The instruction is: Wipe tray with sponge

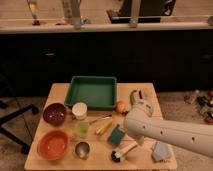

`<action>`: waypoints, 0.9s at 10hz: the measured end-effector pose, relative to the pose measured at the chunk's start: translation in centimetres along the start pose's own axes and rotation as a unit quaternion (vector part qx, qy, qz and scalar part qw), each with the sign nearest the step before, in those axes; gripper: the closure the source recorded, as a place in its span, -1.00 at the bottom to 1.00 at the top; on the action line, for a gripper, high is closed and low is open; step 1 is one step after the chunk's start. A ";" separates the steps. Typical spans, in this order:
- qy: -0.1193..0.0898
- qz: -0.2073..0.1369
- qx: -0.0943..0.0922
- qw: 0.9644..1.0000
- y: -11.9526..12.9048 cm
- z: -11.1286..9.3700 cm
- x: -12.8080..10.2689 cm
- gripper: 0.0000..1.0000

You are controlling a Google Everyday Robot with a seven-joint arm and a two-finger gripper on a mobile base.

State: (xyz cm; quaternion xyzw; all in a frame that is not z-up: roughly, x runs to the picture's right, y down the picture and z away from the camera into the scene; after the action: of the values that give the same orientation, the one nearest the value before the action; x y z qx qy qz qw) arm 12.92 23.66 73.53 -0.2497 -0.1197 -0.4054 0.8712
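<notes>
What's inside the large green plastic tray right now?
Nothing visible: the large rectangular green plastic tray shows only bare floor. Its near wall hides a floor strip. The claw is outside it, by the small teal sponge.

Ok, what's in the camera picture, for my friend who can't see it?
A white robot arm reaches from the right over a wooden table, its gripper near the right edge. The teal sponge lies beside the arm; the empty green tray sits behind.

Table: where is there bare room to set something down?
Bare: the table corner left of the tray, behind the dark bowl; also the tray floor. Crowded: cup to sponge and brush, under the arm. The claw is hidden behind it.
</notes>
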 end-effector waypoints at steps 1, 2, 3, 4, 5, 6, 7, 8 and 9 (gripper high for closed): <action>-0.006 -0.001 0.006 1.000 -0.4 0.1 0.1 -0.60; -0.016 -0.003 0.012 1.000 -1.1 0.2 0.2 -0.60; -0.024 -0.005 0.016 1.000 -1.5 0.4 0.2 -0.60; -0.030 -0.006 0.020 0.999 -2.0 0.6 0.2 -0.60; -0.036 -0.007 0.023 0.999 -2.3 0.7 0.2 -0.60; -0.045 -0.008 0.028 0.999 -2.8 0.9 0.2 -0.60; -0.058 -0.007 0.036 0.998 -3.0 1.1 0.3 -0.60; -0.067 -0.004 0.043 0.997 -3.2 1.3 0.4 -0.60; -0.080 -0.004 0.049 0.996 -3.7 1.7 0.5 -0.60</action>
State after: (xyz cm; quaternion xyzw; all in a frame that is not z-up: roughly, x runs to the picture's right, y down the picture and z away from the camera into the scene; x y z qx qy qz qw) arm 10.36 22.23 76.42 -0.2379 -0.2096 -0.3811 0.8685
